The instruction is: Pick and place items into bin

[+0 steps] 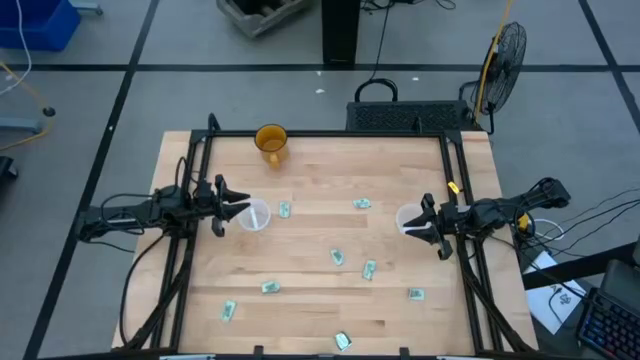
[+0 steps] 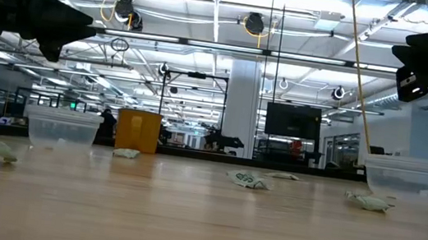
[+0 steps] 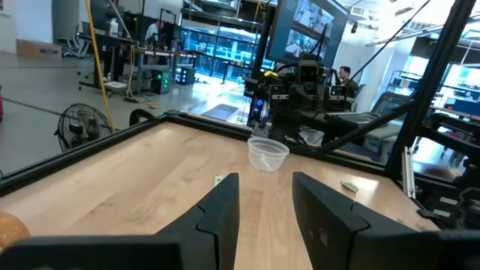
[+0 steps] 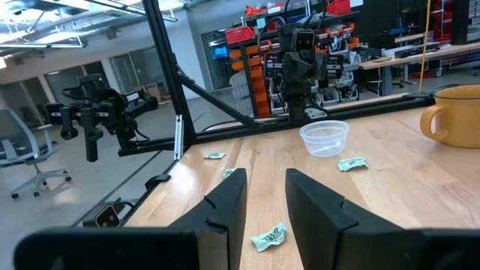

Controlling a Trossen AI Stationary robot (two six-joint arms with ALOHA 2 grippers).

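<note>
Several small pale green-and-white wrapped items lie scattered on the wooden table, among them one (image 1: 285,210), one (image 1: 362,204) and one (image 1: 338,257). My left gripper (image 1: 235,208) is open and empty. It hangs above the table at the left, beside a clear plastic cup (image 1: 254,214). My right gripper (image 1: 425,222) is open and empty. It hangs above the table at the right, beside a second clear cup (image 1: 410,218). In the right wrist view one item (image 4: 270,238) lies on the table just beyond my open right gripper (image 4: 266,202). My left gripper (image 3: 264,210) also shows open in its own wrist view.
An orange mug (image 1: 271,142) stands near the table's far edge, left of centre. Black frame rails (image 1: 190,200) run along the table's left and right sides. More items lie toward the near edge, such as one (image 1: 229,311) and one (image 1: 343,341). A person (image 3: 345,75) sits beyond the table.
</note>
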